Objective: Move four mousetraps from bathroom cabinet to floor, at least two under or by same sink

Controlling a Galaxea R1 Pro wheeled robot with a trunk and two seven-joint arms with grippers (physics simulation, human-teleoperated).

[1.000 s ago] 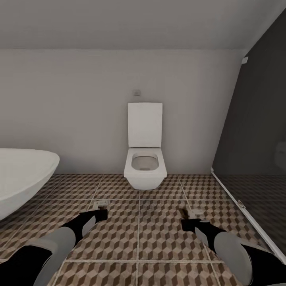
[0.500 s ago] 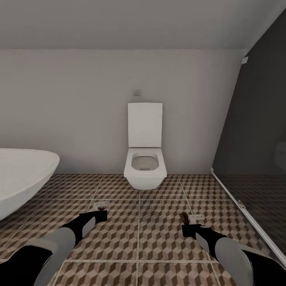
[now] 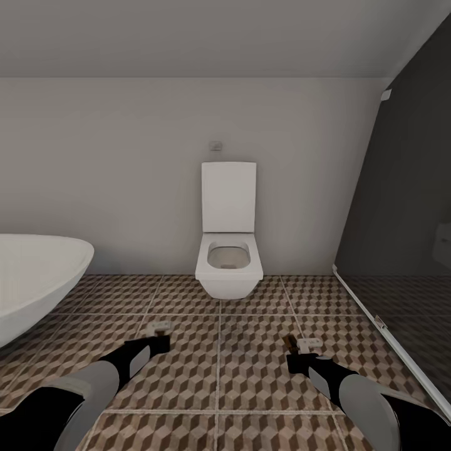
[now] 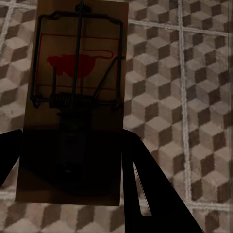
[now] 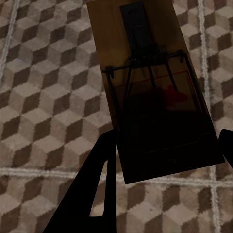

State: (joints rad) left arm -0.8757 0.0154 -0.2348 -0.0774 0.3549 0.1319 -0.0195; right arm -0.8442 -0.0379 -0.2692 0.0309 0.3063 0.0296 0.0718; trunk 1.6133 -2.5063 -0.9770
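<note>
We have both arms low over the bathroom floor [image 3: 219, 376], facing the toilet [image 3: 228, 257]; bathtub [image 3: 31, 282] off to our left, dark shower glass [image 3: 401, 238] on the right. Left tool [image 4: 73, 165] is clamped on a mousetrap [image 4: 77, 82]: in the left wrist view the slab sits between the black fingers [image 4: 150, 189], red mouse print and wire bar facing the camera, sticking out past the fingertips above the tiles. Right tool [image 5: 165, 160] is clamped on a second mousetrap [image 5: 145, 73], same setup, held above the tiles between its fingers [image 5: 92, 194].
</note>
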